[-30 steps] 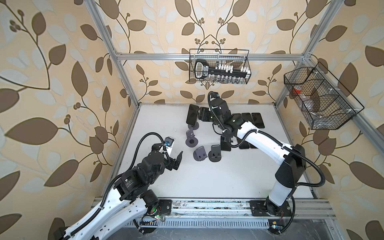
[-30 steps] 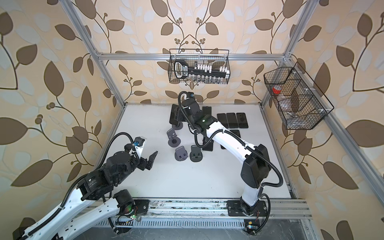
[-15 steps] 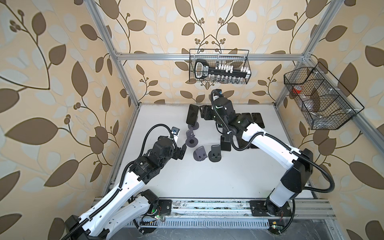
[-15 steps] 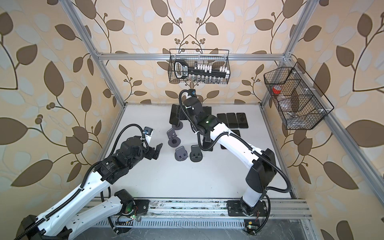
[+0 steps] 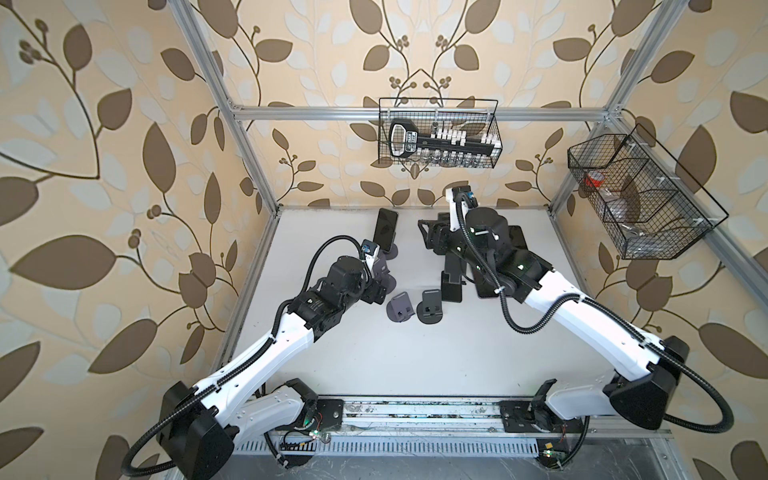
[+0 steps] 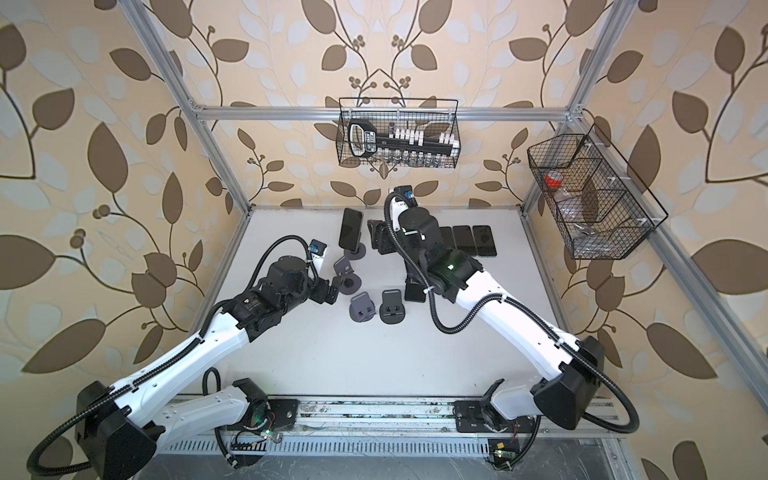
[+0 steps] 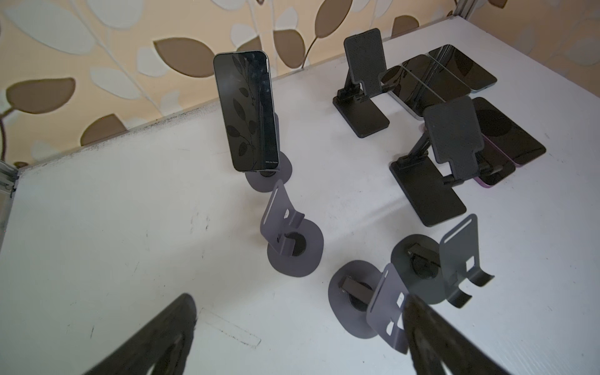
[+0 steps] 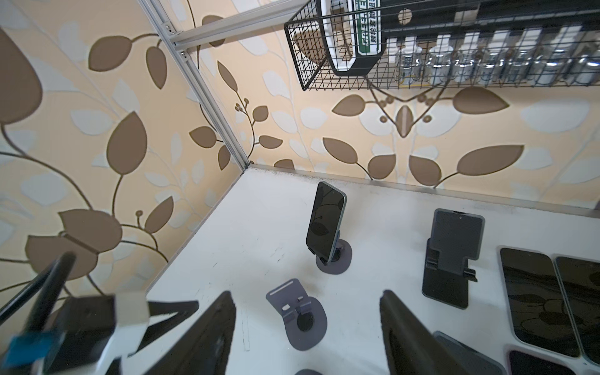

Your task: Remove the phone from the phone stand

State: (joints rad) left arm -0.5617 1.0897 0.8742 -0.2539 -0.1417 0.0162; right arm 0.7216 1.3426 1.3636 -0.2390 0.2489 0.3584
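Note:
A dark phone (image 5: 385,230) (image 6: 350,229) stands upright on a round-based grey phone stand (image 5: 392,252) (image 6: 355,252) near the back wall. The left wrist view shows the phone (image 7: 246,112) on its stand (image 7: 269,177) ahead of my left gripper (image 7: 298,305), which is open and empty. In both top views the left gripper (image 5: 376,291) (image 6: 328,291) hovers short of the phone, beside an empty stand. My right gripper (image 8: 306,295) (image 5: 428,237) is open with nothing between its fingers, right of the phone (image 8: 325,222) and turned toward it.
Empty grey stands (image 7: 292,240) (image 7: 363,302) (image 7: 431,266) sit in front of the phone. Two black folding stands (image 7: 360,81) (image 7: 435,162) and several flat phones (image 6: 469,241) lie to the right. Wire baskets (image 5: 440,133) (image 5: 640,195) hang on the walls.
My left arm has reached forward from the front left toward the stands. My right arm has drawn back to the right, away from the phone.

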